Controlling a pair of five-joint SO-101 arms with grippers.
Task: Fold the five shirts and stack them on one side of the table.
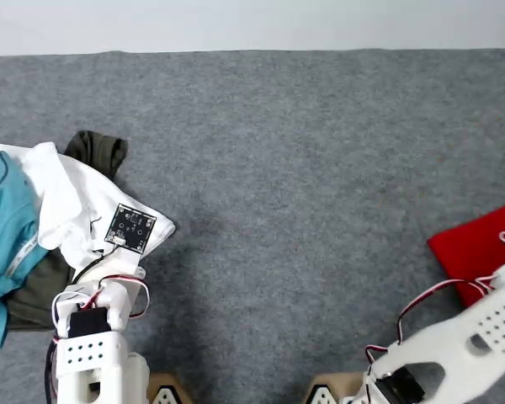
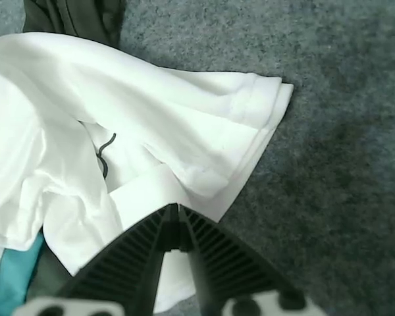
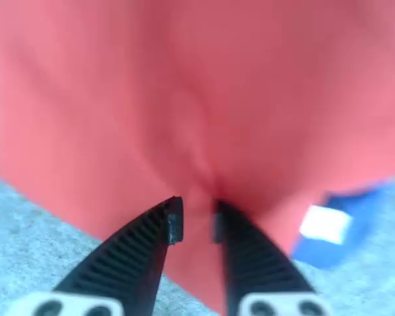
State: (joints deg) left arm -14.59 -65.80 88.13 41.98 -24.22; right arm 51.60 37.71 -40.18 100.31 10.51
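Two shirts concern me: my right fingers (image 3: 215,224) sit open at a fold of the red shirt (image 3: 184,99) at the worktop's (image 1: 303,168) 3 o'clock edge. My left fingers (image 2: 178,212) sit pressed together atop the white shirt (image 2: 151,112), heaped at 9 o'clock.

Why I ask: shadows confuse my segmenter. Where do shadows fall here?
High view: soft shadow on the table right of the white shirt. Left wrist view: the same, beside its hem. Right wrist view: a dim crease in the red shirt.
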